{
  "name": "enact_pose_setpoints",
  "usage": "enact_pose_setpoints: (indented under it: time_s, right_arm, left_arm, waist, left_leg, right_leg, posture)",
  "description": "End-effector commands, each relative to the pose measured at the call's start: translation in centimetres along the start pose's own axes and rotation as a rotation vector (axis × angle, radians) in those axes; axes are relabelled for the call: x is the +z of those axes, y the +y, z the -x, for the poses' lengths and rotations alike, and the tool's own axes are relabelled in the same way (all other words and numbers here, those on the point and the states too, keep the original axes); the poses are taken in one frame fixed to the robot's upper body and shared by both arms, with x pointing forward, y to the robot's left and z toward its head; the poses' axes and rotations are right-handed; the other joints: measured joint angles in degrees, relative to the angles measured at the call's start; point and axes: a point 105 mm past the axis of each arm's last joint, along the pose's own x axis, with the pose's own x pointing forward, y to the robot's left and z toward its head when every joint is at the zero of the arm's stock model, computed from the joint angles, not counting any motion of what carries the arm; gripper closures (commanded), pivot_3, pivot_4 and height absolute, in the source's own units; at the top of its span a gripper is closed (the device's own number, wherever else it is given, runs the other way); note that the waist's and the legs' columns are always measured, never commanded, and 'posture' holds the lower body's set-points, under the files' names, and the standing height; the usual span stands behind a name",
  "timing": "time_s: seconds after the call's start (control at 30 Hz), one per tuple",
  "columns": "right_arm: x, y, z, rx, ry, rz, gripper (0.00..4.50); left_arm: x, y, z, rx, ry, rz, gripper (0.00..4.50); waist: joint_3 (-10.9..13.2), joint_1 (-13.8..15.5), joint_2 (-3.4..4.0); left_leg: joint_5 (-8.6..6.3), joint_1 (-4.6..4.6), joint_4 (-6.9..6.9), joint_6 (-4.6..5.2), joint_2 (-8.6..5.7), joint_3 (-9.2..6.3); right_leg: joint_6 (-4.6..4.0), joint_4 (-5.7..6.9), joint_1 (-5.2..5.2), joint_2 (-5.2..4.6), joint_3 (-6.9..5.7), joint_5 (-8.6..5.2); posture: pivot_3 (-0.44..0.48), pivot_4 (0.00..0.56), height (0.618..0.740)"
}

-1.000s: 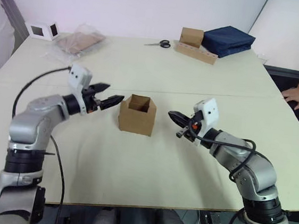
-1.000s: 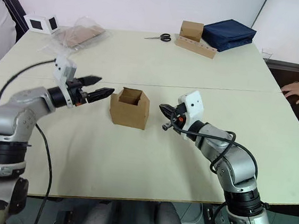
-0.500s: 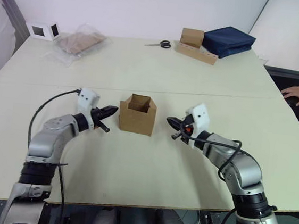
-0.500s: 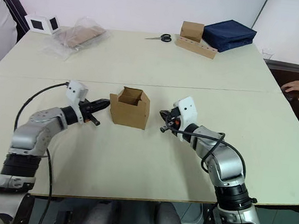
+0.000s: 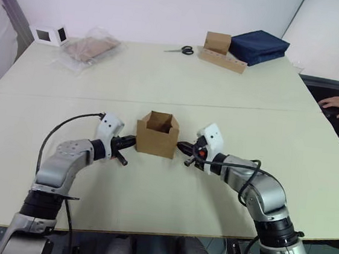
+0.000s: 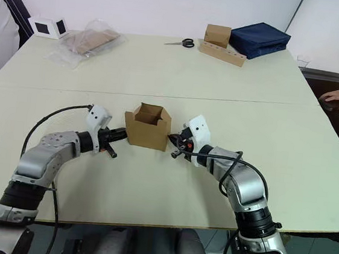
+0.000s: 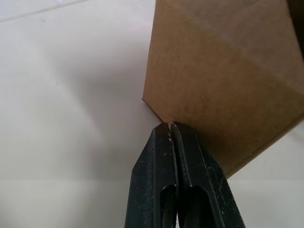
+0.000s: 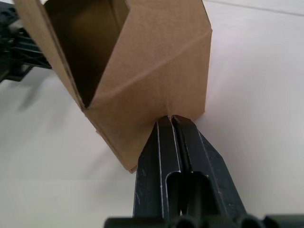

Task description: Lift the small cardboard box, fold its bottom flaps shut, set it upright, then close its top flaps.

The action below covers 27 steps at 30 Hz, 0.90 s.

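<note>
The small cardboard box [image 5: 156,136] stands upright in the middle of the table, its top open and its top flaps [image 5: 160,117] standing up. My left gripper [image 5: 133,140] is shut, with its tips pressed low against the box's left side; the same contact shows near a bottom corner [image 7: 170,126]. On the other side my right gripper [image 5: 180,145] is also shut, its tips touching the box's right wall near the base [image 8: 171,118]. Neither gripper holds anything. The bottom flaps are hidden under the box.
At the back of the table lie scissors [image 5: 180,49], a tan box with a dotted strip [image 5: 223,52], a navy bag [image 5: 258,46], a clear plastic bag [image 5: 87,48] and a white cube [image 5: 49,33]. A person's hand [image 5: 335,105] rests at the right edge.
Both arms have dropped low and moved inward until their tips meet the box's sides. The left gripper has gone from open to shut. The box has shifted slightly.
</note>
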Motion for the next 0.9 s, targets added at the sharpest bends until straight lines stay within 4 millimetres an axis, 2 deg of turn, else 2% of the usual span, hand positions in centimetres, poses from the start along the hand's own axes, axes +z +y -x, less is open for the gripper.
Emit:
enact_pose_setpoints:
  time_s: [0.03, 0.23, 0.43, 0.57, 0.77, 0.9]
  right_arm:
    - [1.7, 2.0, 0.6, 0.098, -0.047, 0.01, 4.5]
    - [1.5, 2.5, 1.8, 0.114, -0.023, 0.018, 4.5]
    - [0.5, 2.4, 2.6, 0.101, 0.018, 0.016, 4.5]
    - [-0.5, 2.3, 2.8, 0.093, 0.062, 0.047, 4.5]
    - [-1.0, 0.6, 3.3, 0.031, 0.101, 0.137, 4.5]
    - [-0.1, -1.0, 4.2, -0.015, 0.07, 0.171, 4.5]
  left_arm:
    - [1.1, -2.1, 0.2, -0.097, -0.016, -0.029, 4.48]
    - [0.8, -4.3, 1.4, -0.188, 0.028, -0.017, 4.48]
    - [0.3, -5.2, 2.1, -0.207, 0.058, -0.012, 4.48]
    - [-0.4, -5.0, 2.3, -0.187, 0.091, -0.025, 4.48]
    - [-1.3, -3.7, 3.3, -0.143, 0.133, -0.055, 4.48]
    - [-0.9, -2.5, 5.0, -0.11, 0.118, -0.051, 4.48]
  waist:
    - [0.0, 0.0, 0.0]
    - [0.0, 0.0, 0.0]
    - [0.0, 0.0, -0.01]
    - [0.0, 0.0, 0.0]
    - [0.0, 0.0, -0.01]
    - [0.0, 0.0, -0.01]
  left_leg:
    - [0.0, 0.0, 0.0, 0.0, 0.0, 0.0]
    - [0.0, 0.0, 0.0, 0.0, 0.0, 0.0]
    - [0.0, 0.0, 0.0, 0.0, 0.0, 0.0]
    - [0.0, 0.01, 0.0, 0.0, 0.0, 0.01]
    - [0.0, 0.01, 0.0, 0.0, 0.0, 0.01]
    - [0.0, 0.01, 0.0, 0.0, 0.01, 0.01]
  right_leg:
    - [0.0, 0.0, 0.0, 0.0, 0.0, 0.0]
    - [0.0, 0.0, 0.0, 0.0, 0.0, 0.0]
    - [0.0, 0.0, 0.0, 0.0, 0.0, 0.0]
    - [0.0, 0.01, 0.0, 0.0, 0.0, 0.0]
    - [0.0, 0.0, 0.0, 0.0, 0.0, 0.0]
    - [0.0, 0.0, 0.0, 0.01, 0.0, 0.0]
  posture:
    - [0.0, 0.15, 0.74]
    - [0.0, 0.15, 0.74]
    - [0.0, 0.15, 0.74]
    - [0.0, 0.15, 0.74]
    - [0.0, 0.15, 0.74]
    - [0.0, 0.15, 0.74]
